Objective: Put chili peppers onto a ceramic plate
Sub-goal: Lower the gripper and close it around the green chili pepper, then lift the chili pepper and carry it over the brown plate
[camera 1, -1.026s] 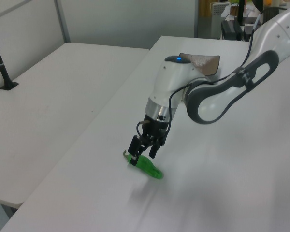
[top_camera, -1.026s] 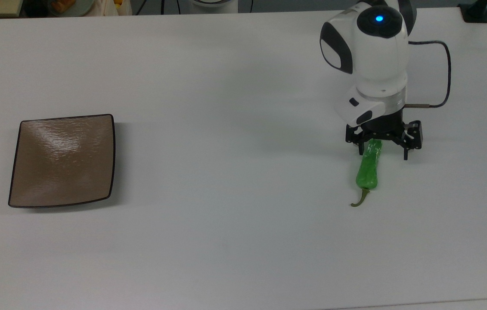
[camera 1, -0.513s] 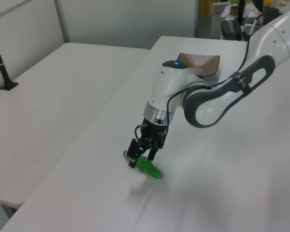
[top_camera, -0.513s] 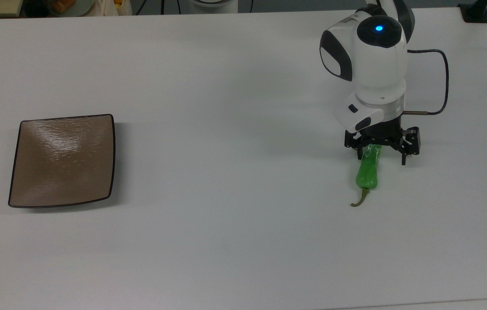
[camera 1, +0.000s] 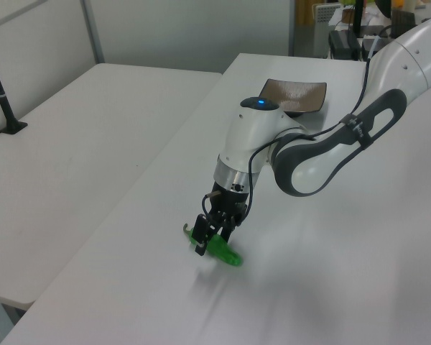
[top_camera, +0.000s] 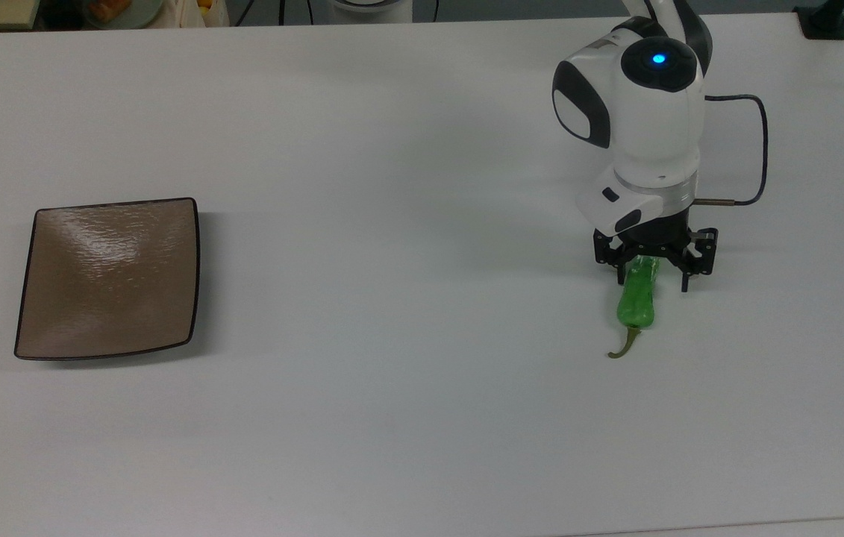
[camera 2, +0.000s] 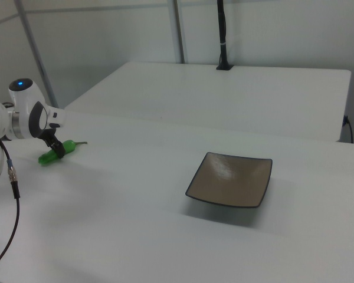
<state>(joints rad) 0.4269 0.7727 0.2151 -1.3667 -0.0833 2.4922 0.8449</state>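
Scanning the top view from its left, I see the ceramic plate [top_camera: 110, 277] sitting bare near the table's [top_camera: 392, 418] left side, square, shallow, glossy brown with a thin dark rim; nothing lies on it; a wide stretch of white table separates it from the work going on at the top view's right; there the chili pepper [top_camera: 638, 297] lies flat on the table, bright green and glossy, its thin olive stem curling toward the top view's bottom edge; the end effector [top_camera: 651, 273] is down over the middle of the pepper's body, its fingers apart and straddling it, not clamped on it as far as I can judge; my worry is the grasp: the fingers sit near the middle, but on closing the slick skin could squirt out, or the pepper could swing and drop during the long carry to the plate.
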